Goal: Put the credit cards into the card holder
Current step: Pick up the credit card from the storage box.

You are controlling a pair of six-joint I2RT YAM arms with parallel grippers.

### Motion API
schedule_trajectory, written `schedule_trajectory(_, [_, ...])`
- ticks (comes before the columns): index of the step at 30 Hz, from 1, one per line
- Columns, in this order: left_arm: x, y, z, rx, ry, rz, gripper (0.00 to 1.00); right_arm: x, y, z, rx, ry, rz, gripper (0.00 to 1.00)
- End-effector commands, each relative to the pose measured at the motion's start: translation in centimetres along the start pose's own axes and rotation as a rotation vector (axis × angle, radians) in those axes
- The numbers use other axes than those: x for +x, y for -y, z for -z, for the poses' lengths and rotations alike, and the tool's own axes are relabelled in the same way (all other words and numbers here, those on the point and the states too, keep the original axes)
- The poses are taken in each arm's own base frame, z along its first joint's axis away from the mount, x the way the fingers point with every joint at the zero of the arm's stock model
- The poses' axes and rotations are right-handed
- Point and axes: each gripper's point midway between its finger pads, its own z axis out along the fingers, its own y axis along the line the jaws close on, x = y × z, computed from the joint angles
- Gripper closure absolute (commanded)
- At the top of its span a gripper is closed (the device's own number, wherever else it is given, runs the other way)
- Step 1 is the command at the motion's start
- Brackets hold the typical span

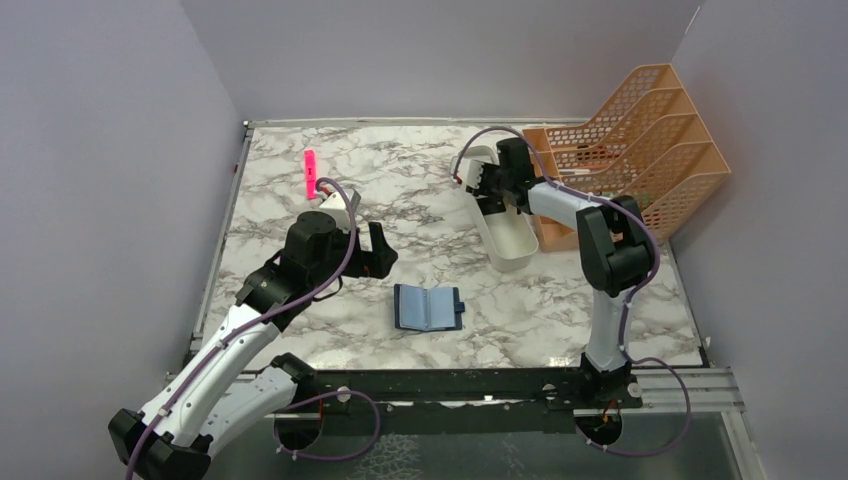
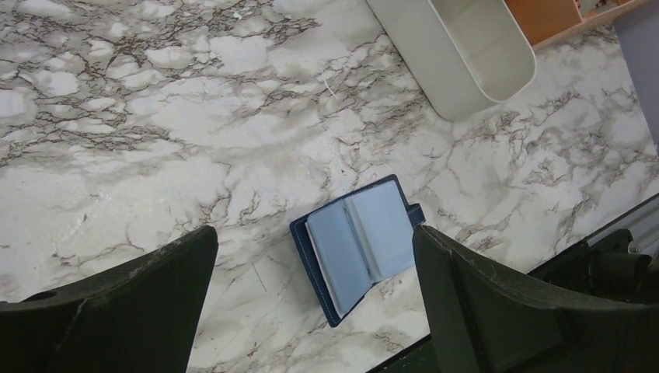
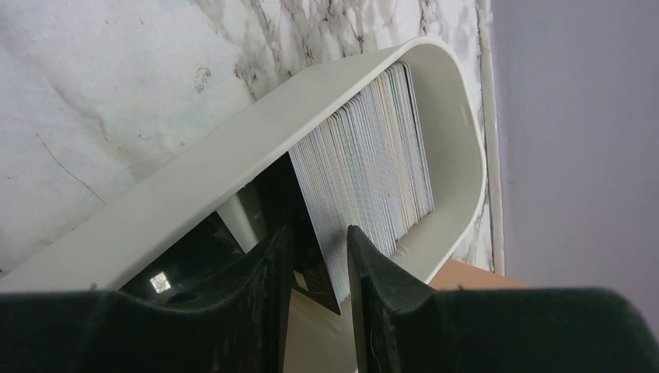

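Top view: the card holder (image 1: 428, 307) lies open at the centre of the marble counter (image 1: 560, 320). The left pincer (image 1: 372, 252) hangs released to its upper left. The right pincer (image 1: 487, 192) dips into the white tray (image 1: 512, 250), upper right of centre.

Left wrist view: the card holder (image 2: 361, 245) lies lower centre, with the fingers (image 2: 140, 303) spread wide.

Right wrist view: the credit cards (image 3: 373, 155) stand packed on edge in the tray (image 3: 458, 155). The right pincer (image 3: 319, 237) narrowly straddles a dark card (image 3: 315, 272); whether it is clenched I cannot tell.
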Motion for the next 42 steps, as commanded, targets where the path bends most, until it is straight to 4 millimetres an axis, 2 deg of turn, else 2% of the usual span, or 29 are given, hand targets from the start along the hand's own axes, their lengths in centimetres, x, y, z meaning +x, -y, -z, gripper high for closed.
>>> schedule_trajectory(1, [-0.6,-0.3,0.0,-0.015,0.026,-0.012,0.01,-2.1,4.2,2.2,0.126,0.067,0.011,0.65])
schedule_trajectory(8, [-0.6,-0.3,0.1,-0.013,0.027,-0.010,0.01,-2.6,5.0,3.0,0.138,0.092,0.004,0.69])
schedule_trajectory(11, [-0.6,-0.3,0.1,-0.013,0.027,-0.012,0.01,-2.4,4.8,3.0,0.117,0.093,-0.004,0.79])
schedule_trajectory(14, [-0.6,-0.3,0.1,-0.015,0.027,-0.012,0.01,-2.6,4.3,3.2,0.092,0.101,-0.010,0.98])
schedule_trajectory(15, [-0.6,-0.3,0.1,-0.014,0.026,-0.012,0.01,-2.8,4.2,3.4,0.086,0.110,-0.014,0.99])
schedule_trajectory(20, [-0.5,-0.4,0.0,-0.019,0.023,-0.012,0.01,-4.0,3.1,4.6,0.038,0.162,-0.025,0.99])
schedule_trajectory(25, [-0.5,-0.3,0.1,-0.016,0.027,-0.010,0.01,-4.3,2.0,4.7,-0.021,0.178,-0.030,0.99])
schedule_trajectory(28, [-0.5,-0.4,0.2,-0.018,0.031,-0.009,0.01,-4.7,2.1,5.2,-0.023,0.189,-0.037,0.99])
schedule_trajectory(33, [-0.3,-0.5,0.1,-0.023,0.025,-0.004,0.01,-5.9,2.5,7.4,-0.012,0.214,-0.073,0.99])
schedule_trajectory(35, [-0.1,-0.5,0.0,-0.025,0.017,0.007,0.01,-6.8,3.0,8.7,0.011,0.235,-0.146,0.99])
schedule_trajectory(38, [0.6,-0.5,-0.3,-0.027,-0.003,0.047,0.03,-7.8,4.3,10.5,0.071,0.247,-0.371,0.99])
schedule_trajectory(42, [2.8,-0.6,-1.3,-0.031,-0.082,0.124,0.09,-10.0,2.7,12.7,0.014,0.285,-0.610,0.99])
